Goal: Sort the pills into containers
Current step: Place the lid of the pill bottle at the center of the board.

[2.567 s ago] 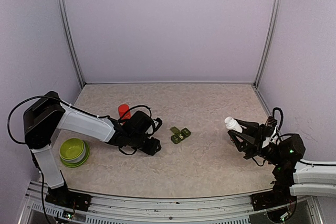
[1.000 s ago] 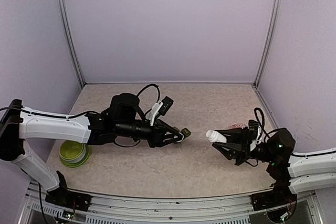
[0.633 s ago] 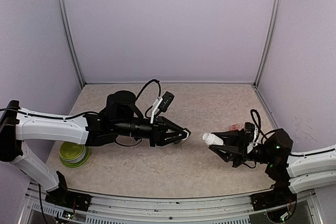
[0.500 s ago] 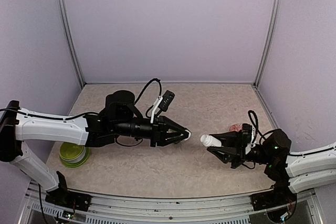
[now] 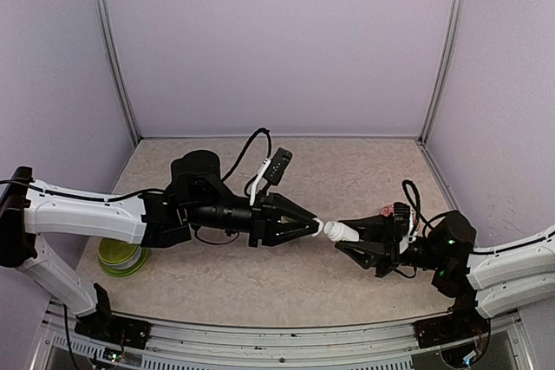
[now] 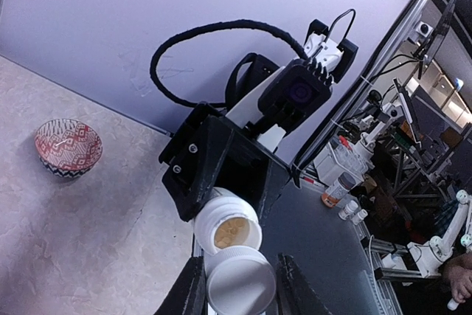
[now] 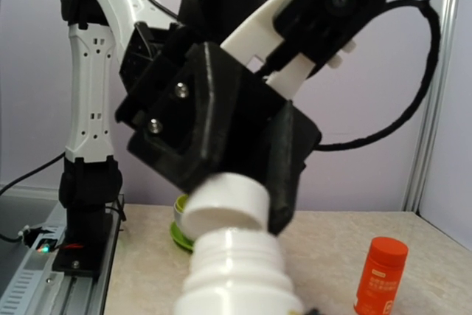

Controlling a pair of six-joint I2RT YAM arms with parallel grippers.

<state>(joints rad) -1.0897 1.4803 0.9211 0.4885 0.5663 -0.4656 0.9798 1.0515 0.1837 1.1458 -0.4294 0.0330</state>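
Note:
My left gripper (image 5: 314,226) is shut on a white cap (image 6: 240,283), held between its black fingers (image 6: 189,289). The right gripper (image 5: 354,236) is shut on a white bottle (image 5: 336,231), lying level and pointing left above the table. Cap and bottle mouth nearly meet at mid-table. The cap (image 7: 225,204) is held just short of the threaded neck of the bottle (image 7: 240,271), leaving the mouth open. Yellowish pills (image 6: 230,232) show inside the bottle. The containers are hidden in every view.
A lime-green bowl (image 5: 117,254) stands at the near left under the left arm. A red patterned bowl (image 5: 388,210) sits behind the right gripper. An orange-red bottle (image 7: 383,274) stands upright on the table. Purple walls close in the back and sides.
The left gripper carried the cap rightward while the right gripper brought the bottle leftward. The gap between them has narrowed, but cap and bottle mouth do not touch yet.

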